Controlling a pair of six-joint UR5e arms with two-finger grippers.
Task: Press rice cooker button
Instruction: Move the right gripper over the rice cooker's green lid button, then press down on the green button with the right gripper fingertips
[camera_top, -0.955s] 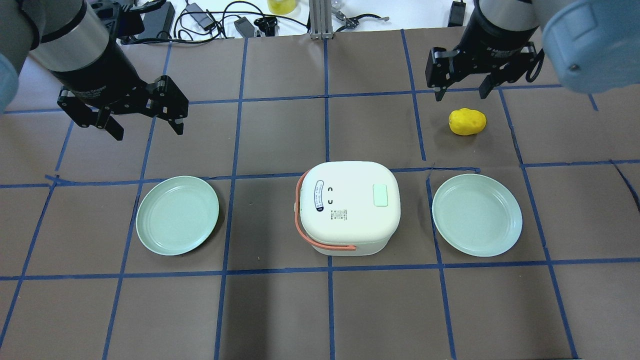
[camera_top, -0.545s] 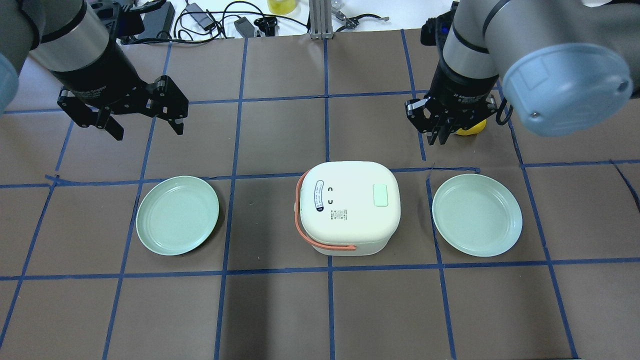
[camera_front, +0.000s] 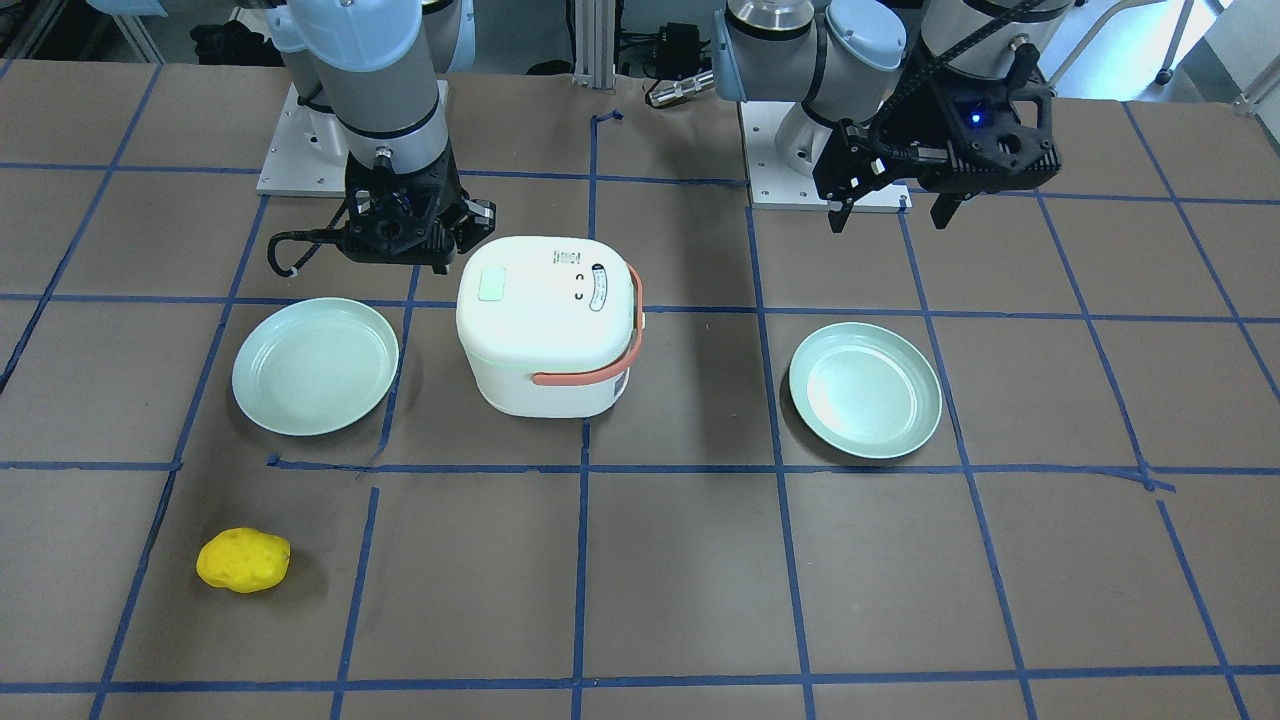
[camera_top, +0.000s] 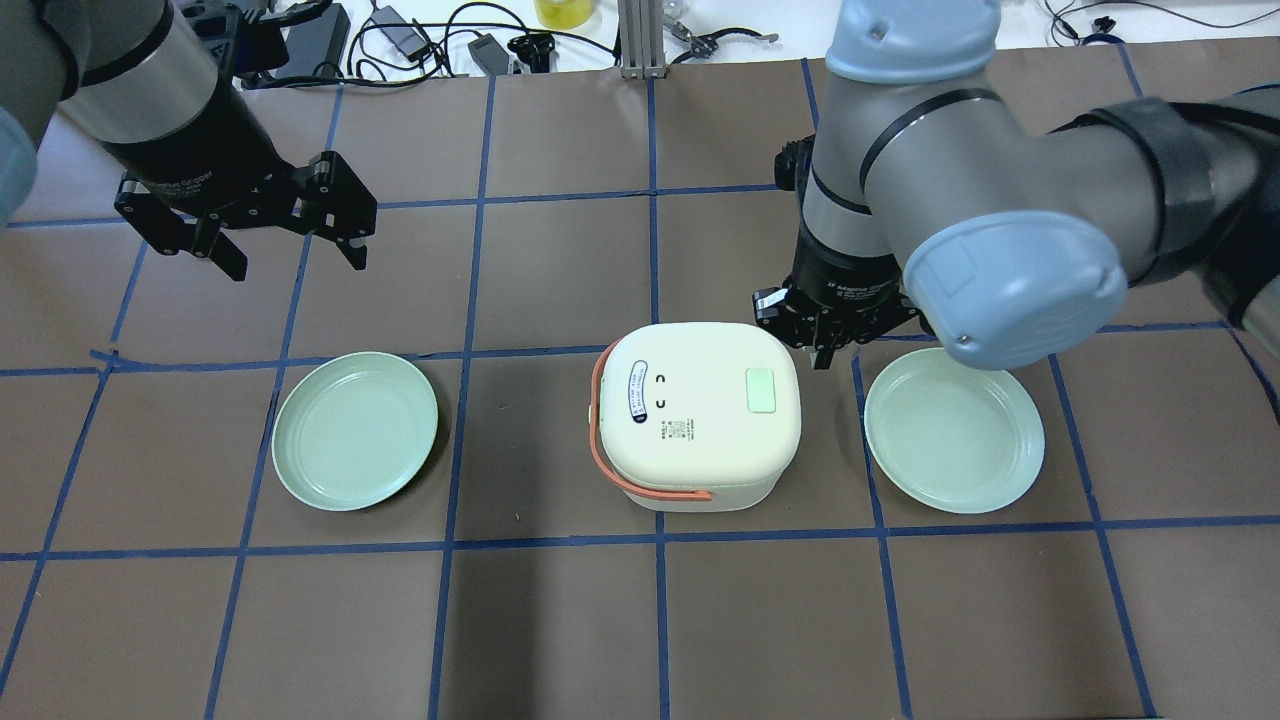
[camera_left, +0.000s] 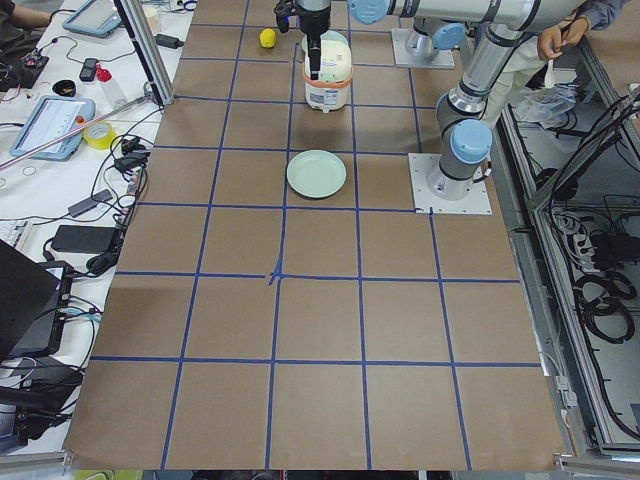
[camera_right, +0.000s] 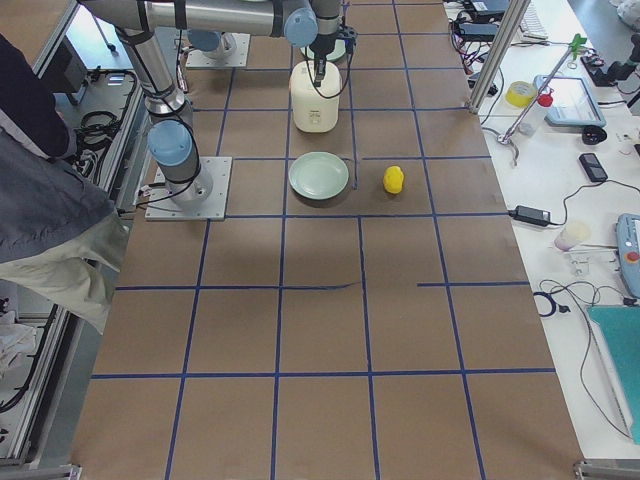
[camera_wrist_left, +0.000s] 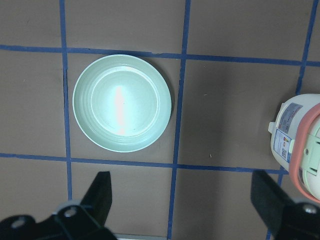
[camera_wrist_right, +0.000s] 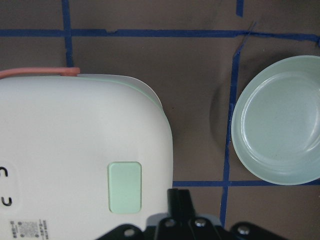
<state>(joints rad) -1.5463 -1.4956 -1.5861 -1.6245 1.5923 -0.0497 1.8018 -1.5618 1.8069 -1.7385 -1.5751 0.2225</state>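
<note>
Button (camera_top: 761, 389): pale green rectangle, set on right part of rice cooker (camera_top: 690, 440) top, long axis run near-to-far. Cooker stood upright mid-desk (camera_top: 560, 620) between left plate (camera_top: 355, 430) and right plate (camera_top: 955, 430); handle (camera_top: 597, 440) turned left. Right gripper (camera_top: 822, 352): fingers pressed together, nothing held, poised at cooker's far-right corner; contact not discernible. Left gripper (camera_top: 298, 262): spread wide, empty, far left.

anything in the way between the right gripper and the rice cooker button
Nothing visible. The shut right gripper hangs near the green button, with only the bare white top of the rice cooker between them.
</note>
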